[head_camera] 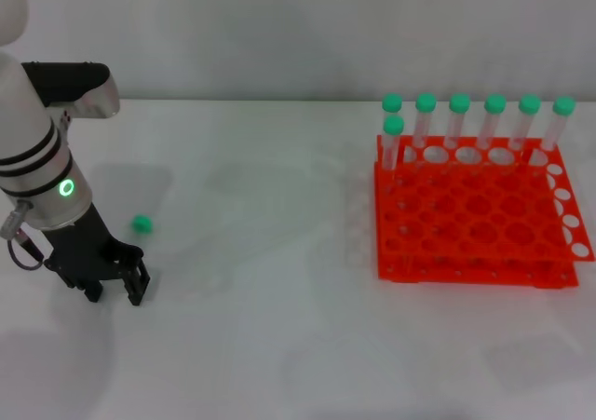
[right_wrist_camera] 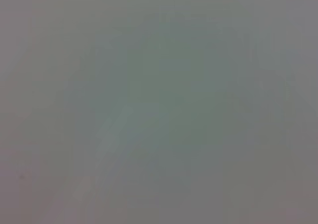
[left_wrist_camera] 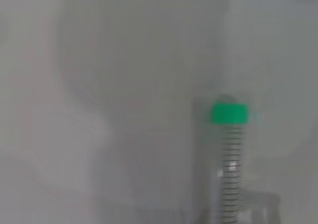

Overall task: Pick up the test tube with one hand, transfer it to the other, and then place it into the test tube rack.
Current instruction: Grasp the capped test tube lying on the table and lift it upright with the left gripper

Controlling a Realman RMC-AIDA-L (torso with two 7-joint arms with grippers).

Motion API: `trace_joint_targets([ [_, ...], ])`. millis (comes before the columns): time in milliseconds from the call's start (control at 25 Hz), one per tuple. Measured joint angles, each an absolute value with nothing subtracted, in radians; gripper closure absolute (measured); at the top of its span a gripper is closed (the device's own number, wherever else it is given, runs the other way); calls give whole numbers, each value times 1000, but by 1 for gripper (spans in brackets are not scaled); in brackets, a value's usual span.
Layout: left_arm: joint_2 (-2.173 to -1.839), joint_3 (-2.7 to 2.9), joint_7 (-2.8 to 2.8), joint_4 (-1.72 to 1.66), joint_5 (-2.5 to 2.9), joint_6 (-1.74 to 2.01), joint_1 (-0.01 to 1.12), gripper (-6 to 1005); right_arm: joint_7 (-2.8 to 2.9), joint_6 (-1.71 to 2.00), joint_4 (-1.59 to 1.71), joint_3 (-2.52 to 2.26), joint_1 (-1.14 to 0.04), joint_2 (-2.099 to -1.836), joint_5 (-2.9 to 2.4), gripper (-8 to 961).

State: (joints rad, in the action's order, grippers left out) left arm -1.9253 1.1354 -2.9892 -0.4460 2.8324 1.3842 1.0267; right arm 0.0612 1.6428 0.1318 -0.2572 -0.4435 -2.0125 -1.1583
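Rack (head_camera: 475, 210) holds seven green-capped tubes (head_camera: 459, 122), six in the back row, one in the second.

My left arm (head_camera: 42, 173) wears a smooth white shell with a soft sheen, banded in black; its gripper (head_camera: 119, 276) is matt black plastic. The test tube (left_wrist_camera: 229, 154) is clear plastic with fine printed graduations and a matt green cap. The test tube rack (head_camera: 475, 220) is glossy orange-red plastic. The table (head_camera: 270, 252) is smooth, matt white.

Only a blank grey surface (right_wrist_camera: 159, 105)
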Motion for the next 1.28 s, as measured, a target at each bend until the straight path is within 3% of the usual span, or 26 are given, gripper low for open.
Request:
trace_joint_targets([
  [80,-1925,1136,-2987,-446,2832,1383,1026,438,61,1639,132,-258,-445,-2012,-1158,84],
  [1280,-1935,1150,-2982,-515,2832,1397,1014,456,59,1614,130,-268,-459,-2014,-1158,84],
])
